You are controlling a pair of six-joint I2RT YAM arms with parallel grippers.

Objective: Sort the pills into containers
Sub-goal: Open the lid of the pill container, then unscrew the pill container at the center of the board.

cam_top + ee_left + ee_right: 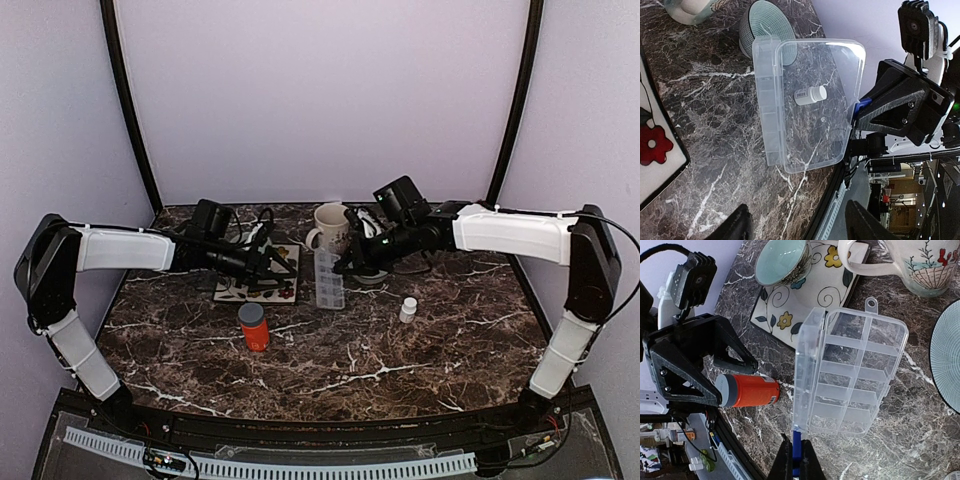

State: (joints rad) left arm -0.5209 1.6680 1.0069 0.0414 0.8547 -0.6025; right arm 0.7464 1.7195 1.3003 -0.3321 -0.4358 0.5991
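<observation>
Clear pill box point(855, 375) has its lid edge pinched in the right claw point(796, 442)

Pill box point(852, 372): clear, smooth, glossy plastic.
Table point(400, 350): dark marble-look top, white-veined, polished.
Bottle point(752, 391): orange plastic, matt grey cap.
Mug point(920, 262), bowl point(782, 260): glazed ceramic, shiny.
Floral tile point(805, 295): glossy glaze.
Small bottle point(408, 310): white plastic.

Dark marble counter point(400, 365): orange grey-capped bottle point(254, 327) upright near the front, small white bottle point(408, 309) to its right, painted mug point(330, 228) at back, pale green bowl point(781, 260) on floral tile point(810, 290).
</observation>
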